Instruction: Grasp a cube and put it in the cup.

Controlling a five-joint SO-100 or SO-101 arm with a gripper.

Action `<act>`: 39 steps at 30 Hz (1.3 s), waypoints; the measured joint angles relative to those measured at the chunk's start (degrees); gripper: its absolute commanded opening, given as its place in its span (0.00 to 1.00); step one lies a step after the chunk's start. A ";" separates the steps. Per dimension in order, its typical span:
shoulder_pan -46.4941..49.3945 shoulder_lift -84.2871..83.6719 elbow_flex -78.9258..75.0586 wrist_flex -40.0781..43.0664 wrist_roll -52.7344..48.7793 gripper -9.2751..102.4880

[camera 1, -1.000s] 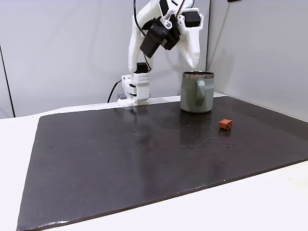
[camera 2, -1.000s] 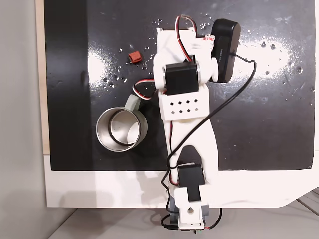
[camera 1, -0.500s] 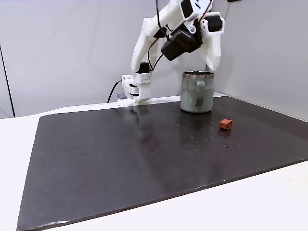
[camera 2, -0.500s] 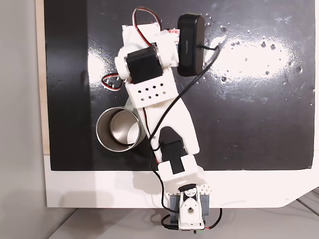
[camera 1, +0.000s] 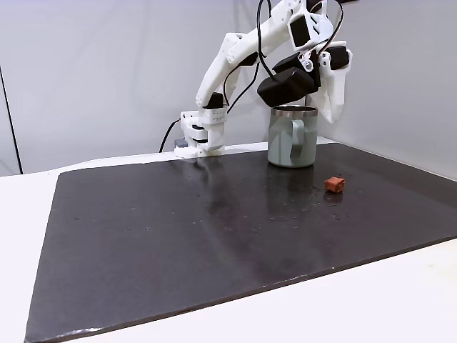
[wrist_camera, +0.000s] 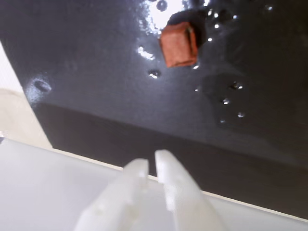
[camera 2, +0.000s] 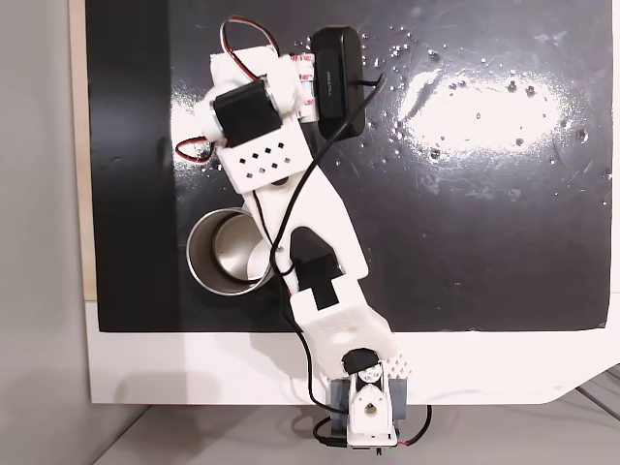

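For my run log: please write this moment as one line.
phase: approach | hand: shut, empty, above mat | cube: on mat, beside cup | cup: upright, empty

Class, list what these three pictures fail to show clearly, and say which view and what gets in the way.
- Cube: blurred in the wrist view; tiny in a fixed view.
- Cup: in a fixed view from above, the arm covers its right rim and handle.
- Hand: wrist view's bottom edge cuts it off; only the near-touching fingertips show.

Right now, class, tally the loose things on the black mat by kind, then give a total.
Cube: 1
Mug: 1
Total: 2
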 measured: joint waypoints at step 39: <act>-0.70 -11.16 -5.89 2.81 2.46 0.28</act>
